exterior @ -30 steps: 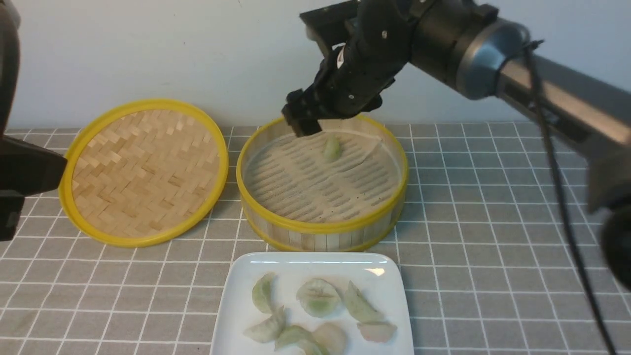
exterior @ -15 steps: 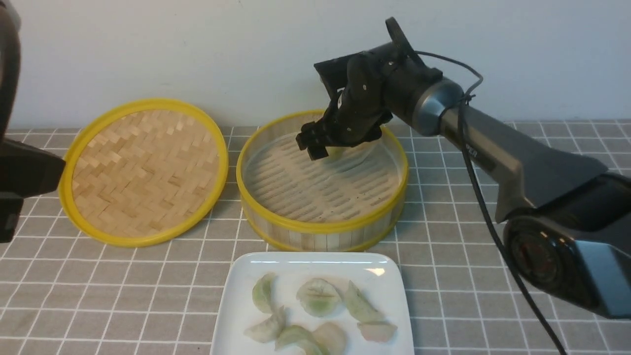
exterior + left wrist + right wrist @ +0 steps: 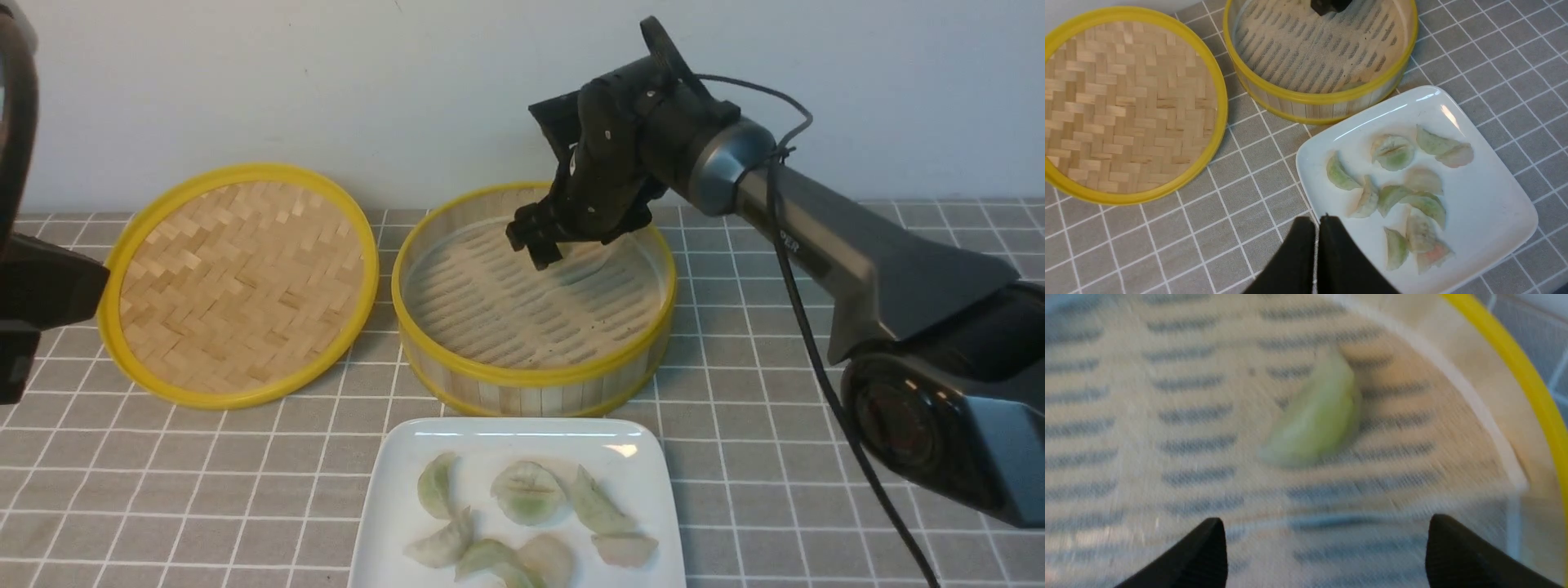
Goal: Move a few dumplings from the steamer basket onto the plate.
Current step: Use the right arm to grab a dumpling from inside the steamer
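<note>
**Fingers (image 3: 1202, 555) spread wide over one of two dumplings in the steamer basket (image 3: 531, 380)**

One pale green dumpling lies on the slotted liner (image 3: 506, 318), near the basket's yellow rim. The blurred right wrist view shows it just ahead of the gap between my fingertips. From the front, my own right gripper (image 3: 540, 249) hides it. That gripper hangs in the upper middle of the front view, tips angled down inside the basket's far half, wide apart and holding nothing. I see another dumpling by the basket's near rim.

At the bottom centre of the front view, the white plate (image 3: 392, 506) already carries a cluster of dumplings (image 3: 529, 492). The woven lid (image 3: 237, 282) leans against the wall at the left on the grey checked cloth (image 3: 735, 457). My left gripper (image 3: 1318, 222), fingers pressed together and empty, hovers at the far left, well away from the plate.

To pick well, I judge I should first ease forward until the dumpling sits squarely between my tips. Then I should lower to just above the liner and close gently across its narrow width. The skin looks soft and could tear or stick. The liner's edge lies close by, so I should keep from pinching it too.
</note>
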You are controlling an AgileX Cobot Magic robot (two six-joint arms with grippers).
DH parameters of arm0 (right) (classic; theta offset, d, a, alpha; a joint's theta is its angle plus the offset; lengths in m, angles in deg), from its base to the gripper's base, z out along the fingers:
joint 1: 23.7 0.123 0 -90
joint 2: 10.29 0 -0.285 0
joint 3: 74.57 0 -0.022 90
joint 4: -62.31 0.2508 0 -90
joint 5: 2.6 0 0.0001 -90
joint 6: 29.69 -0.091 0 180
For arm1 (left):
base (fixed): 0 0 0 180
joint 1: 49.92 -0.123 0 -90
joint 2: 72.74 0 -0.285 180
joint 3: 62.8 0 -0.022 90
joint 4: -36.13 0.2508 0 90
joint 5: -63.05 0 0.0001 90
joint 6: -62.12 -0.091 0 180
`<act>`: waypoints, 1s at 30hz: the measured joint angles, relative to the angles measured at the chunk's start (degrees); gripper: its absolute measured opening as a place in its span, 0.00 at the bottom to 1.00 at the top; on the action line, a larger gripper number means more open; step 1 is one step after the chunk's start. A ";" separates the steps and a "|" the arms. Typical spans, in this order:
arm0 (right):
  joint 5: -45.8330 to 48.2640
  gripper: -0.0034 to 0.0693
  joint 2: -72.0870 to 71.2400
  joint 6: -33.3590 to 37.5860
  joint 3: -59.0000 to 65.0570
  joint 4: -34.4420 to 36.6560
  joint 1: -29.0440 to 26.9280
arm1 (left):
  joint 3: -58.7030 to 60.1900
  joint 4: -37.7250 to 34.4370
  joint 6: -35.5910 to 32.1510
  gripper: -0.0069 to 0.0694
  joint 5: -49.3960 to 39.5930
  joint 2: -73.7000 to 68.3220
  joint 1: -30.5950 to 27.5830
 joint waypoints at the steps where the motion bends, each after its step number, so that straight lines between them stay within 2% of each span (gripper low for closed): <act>1: 0.73 0.85 -0.93 0.61 0.00 -0.39 0.00 | 0.00 0.27 0.00 0.08 0.00 0.00 0.00; 5: 1.29 0.76 -3.80 2.20 -0.29 -4.46 0.00 | 0.00 0.84 0.00 0.08 0.85 0.00 0.00; 8: 1.34 0.62 -4.19 3.17 -0.29 -5.22 -0.11 | 0.00 0.84 0.19 0.08 3.05 -0.83 0.00; 14: -0.40 0.26 -2.32 5.33 -0.29 -0.38 -0.11 | 0.00 0.08 1.59 0.08 3.86 -6.74 0.00; 18: -6.81 0.13 0.91 8.76 -0.29 0.82 -0.85 | 0.00 -0.78 1.70 0.08 2.01 -9.20 0.00; 23: -8.92 0.15 3.50 11.31 -0.20 5.39 -3.34 | 0.00 -0.78 1.70 0.08 -0.60 -8.91 0.00; 30: -10.03 0.36 4.23 16.28 -0.20 14.13 -5.78 | 0.00 -0.78 1.70 0.08 -1.65 -8.78 0.00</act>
